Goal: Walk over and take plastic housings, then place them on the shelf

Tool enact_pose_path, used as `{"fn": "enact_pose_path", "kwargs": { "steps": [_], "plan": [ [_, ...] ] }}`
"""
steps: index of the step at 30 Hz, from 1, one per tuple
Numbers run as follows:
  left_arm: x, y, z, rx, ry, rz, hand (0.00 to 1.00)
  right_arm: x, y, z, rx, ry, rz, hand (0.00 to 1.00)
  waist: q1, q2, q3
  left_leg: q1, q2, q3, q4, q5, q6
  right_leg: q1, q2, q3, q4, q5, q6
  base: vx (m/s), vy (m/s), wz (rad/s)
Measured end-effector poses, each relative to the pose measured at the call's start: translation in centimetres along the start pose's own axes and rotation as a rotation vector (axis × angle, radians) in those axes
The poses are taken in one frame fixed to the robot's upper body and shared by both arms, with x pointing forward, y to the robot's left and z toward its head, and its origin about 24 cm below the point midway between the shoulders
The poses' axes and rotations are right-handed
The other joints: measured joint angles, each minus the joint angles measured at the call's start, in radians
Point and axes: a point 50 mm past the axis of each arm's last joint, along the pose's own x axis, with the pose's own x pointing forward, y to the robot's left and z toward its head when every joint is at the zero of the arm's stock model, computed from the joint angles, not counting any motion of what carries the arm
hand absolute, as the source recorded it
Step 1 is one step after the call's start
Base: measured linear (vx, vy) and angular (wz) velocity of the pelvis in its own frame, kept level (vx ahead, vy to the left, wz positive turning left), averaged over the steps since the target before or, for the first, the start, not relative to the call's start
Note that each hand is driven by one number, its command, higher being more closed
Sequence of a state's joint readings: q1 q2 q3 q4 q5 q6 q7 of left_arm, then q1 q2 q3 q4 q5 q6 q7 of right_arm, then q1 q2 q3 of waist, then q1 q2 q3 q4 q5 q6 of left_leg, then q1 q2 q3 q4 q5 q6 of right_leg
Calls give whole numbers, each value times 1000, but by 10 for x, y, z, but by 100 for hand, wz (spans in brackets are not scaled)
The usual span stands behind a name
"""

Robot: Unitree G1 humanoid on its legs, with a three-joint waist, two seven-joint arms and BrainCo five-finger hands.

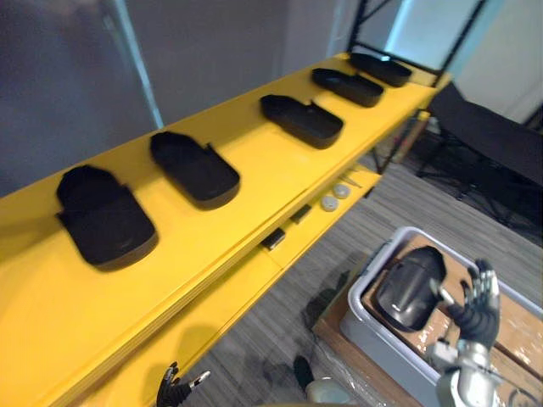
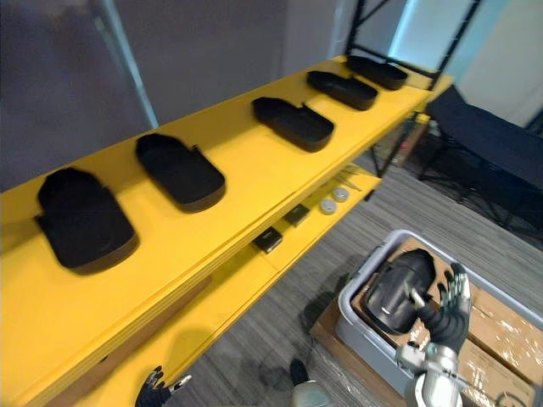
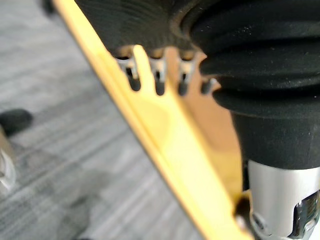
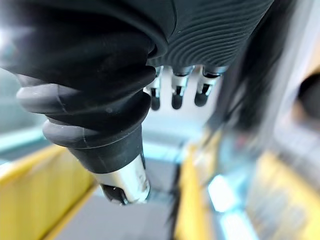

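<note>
Currently right robot hand (image 1: 475, 301) spread wide, empty, in the air well above housing (image 1: 410, 288) in grey bin (image 1: 373, 337). Risk: curved shell slipping from shallow grasp. Left robot hand (image 1: 174, 388) relaxed, well apart from bin.

Workshop or warehouse storage area: a long yellow shelf board (image 1: 280, 182), carried on a black metal rack frame (image 1: 360, 21), bears a row of black moulded plastic housings (image 1: 195, 170) spaced apart along its top level. Small round and dark loose parts (image 1: 329, 202) lie on the lower yellow level (image 1: 212, 318). Near the rack, on grey plank-patterned flooring (image 1: 254, 339), stands a pale grey plastic tote (image 1: 382, 343) holding taped brown cardboard boxes (image 1: 517, 326) and another black housing (image 1: 411, 288).
</note>
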State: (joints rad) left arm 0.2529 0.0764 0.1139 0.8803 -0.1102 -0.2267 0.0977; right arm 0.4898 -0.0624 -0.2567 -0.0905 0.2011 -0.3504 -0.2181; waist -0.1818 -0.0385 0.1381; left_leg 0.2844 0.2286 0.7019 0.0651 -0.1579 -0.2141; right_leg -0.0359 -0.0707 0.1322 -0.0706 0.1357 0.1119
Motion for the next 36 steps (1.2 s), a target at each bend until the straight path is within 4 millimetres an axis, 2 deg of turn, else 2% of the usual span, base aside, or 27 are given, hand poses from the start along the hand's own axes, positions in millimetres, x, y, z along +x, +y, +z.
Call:
{"fn": "enact_pose_path", "kwargs": {
  "steps": [2,4,6,8,9,11,12,13,14,15,16,17,21,22,23,24,25,26,28,29,30,31,32,33,34,35,36],
  "plan": [
    [1,-10,1,-15,13,-44,0,-11,-6,-2,21,1,1,0,-24,13,0,13,8,24,-5,2,-8,1,18,7,-8,11,-2,-39,-83,-43],
    [2,-20,5,-16,6,-105,0,-16,-3,-3,33,4,49,0,-29,25,-5,13,19,29,-6,5,-14,-1,27,4,-9,12,-4,-28,-76,-6],
    [1,-25,4,-6,10,-136,0,-16,7,-3,59,3,103,0,-22,29,-9,14,25,32,-6,7,-17,-1,34,3,-10,13,-5,-42,-57,-2],
    [-2,-27,-5,0,40,-152,0,-14,36,-1,153,-9,224,0,-5,29,-10,16,29,1,16,3,-8,-2,45,9,-19,13,-6,-56,-52,-8],
    [-3,-25,-6,-2,44,-146,0,-13,45,-1,187,-11,260,0,8,27,-11,7,31,-35,44,-8,15,-3,48,19,-18,13,-6,-52,-56,-48],
    [-5,-17,-6,-93,31,-99,0,-11,87,2,289,-14,448,0,63,13,-17,-73,24,-253,220,-53,170,-11,46,91,-10,21,-31,-25,-15,-82],
    [-6,-16,-5,-118,19,-91,0,-9,105,4,305,-24,530,0,87,7,-13,-108,-5,-385,267,-105,190,-17,38,124,-9,22,-36,-78,143,-93],
    [-7,-22,-5,-148,8,-96,0,-4,120,5,298,-28,600,0,107,38,-12,-137,-60,-527,267,-164,195,-28,40,155,-9,28,-44,-118,201,-81],
    [-8,-25,-6,-153,9,-103,0,0,124,6,291,-33,620,0,118,64,-10,-153,-71,-558,264,-190,202,-33,52,156,-9,32,-48,-145,251,-64],
    [-10,-27,-10,-158,17,-105,0,4,129,6,282,-27,625,0,127,96,-9,-143,-67,-591,248,-241,177,-41,72,159,-9,40,-39,-121,228,-32],
    [-10,-25,-12,-161,18,-102,0,4,133,5,293,-11,602,0,137,96,2,-150,-73,-596,252,-264,138,-57,71,165,1,46,-32,-107,208,-30],
    [-9,-21,-11,-156,10,-95,0,3,135,4,301,2,589,0,147,91,9,-151,-80,-588,263,-265,139,-66,69,172,19,50,-25,-101,161,-33],
    [-6,1,-13,-119,18,-39,0,-11,134,-6,308,81,541,0,143,30,45,-145,-121,-536,303,-284,155,-112,56,167,85,72,0,-75,104,-55],
    [-6,3,-13,-116,17,-28,0,-16,129,-10,306,102,528,0,142,26,48,-147,-123,-518,325,-291,163,-117,56,128,80,101,-10,-99,101,-64],
    [-6,3,-13,-115,17,-22,0,-19,126,-11,305,109,523,0,142,25,47,-147,-123,-499,334,-293,166,-117,58,96,69,124,-35,-84,65,-79],
    [-6,2,-13,-135,16,5,0,-23,123,-10,319,113,531,0,147,32,47,-151,-106,-467,345,-288,176,-109,60,54,15,200,-104,-72,32,-62],
    [-6,2,-13,-144,16,14,0,-24,123,-10,327,113,539,0,148,40,49,-153,-98,-462,344,-283,183,-106,63,37,7,203,-128,-80,10,-64],
    [-5,0,-10,-171,12,35,0,-26,124,-10,347,118,561,0,139,53,56,-138,-78,-438,322,-282,182,-143,68,-108,166,52,-179,-70,1,-28],
    [-3,-2,-6,-180,3,43,0,-28,129,-7,365,90,607,0,145,56,56,-137,-40,-426,337,-279,176,-185,46,-194,439,-107,-187,-36,-22,-14],
    [-3,0,-7,-176,7,47,0,-28,137,-3,375,72,638,0,144,58,55,-145,-9,-425,362,-279,175,-208,30,-205,568,-147,-223,18,-57,0],
    [-3,2,-7,-170,11,51,0,-29,144,0,379,56,662,0,145,58,55,-144,12,-425,369,-278,171,-223,5,-213,649,-162,-243,73,-94,-1],
    [-3,6,-9,-161,20,58,0,-27,155,3,380,40,687,0,150,58,55,-147,40,-423,387,-277,161,-229,-33,-211,709,-157,-248,93,-98,-18],
    [-4,10,-10,-154,23,67,0,-26,163,5,370,30,699,0,157,53,52,-149,55,-421,406,-279,155,-228,-63,-210,698,-93,-259,100,-129,-34],
    [-4,16,-10,-142,23,77,0,-27,165,4,364,35,700,0,163,47,47,-152,60,-422,421,-282,144,-228,-74,-204,669,-17,-251,77,-169,-71],
    [-4,18,-12,-135,41,82,0,-22,171,2,347,39,687,0,186,75,34,-166,112,-447,424,-256,108,-238,-15,-220,626,1,-233,91,-197,-74],
    [-4,16,-13,-137,42,78,0,-20,172,3,334,31,681,0,193,87,27,-167,130,-447,403,-241,87,-244,3,-218,609,-1,-232,117,-241,-70],
    [-4,12,-13,-142,39,65,0,-18,173,5,316,13,674,0,190,84,30,-161,131,-446,376,-228,64,-264,-4,-216,641,-56,-242,124,-243,-34]
  ]
}}
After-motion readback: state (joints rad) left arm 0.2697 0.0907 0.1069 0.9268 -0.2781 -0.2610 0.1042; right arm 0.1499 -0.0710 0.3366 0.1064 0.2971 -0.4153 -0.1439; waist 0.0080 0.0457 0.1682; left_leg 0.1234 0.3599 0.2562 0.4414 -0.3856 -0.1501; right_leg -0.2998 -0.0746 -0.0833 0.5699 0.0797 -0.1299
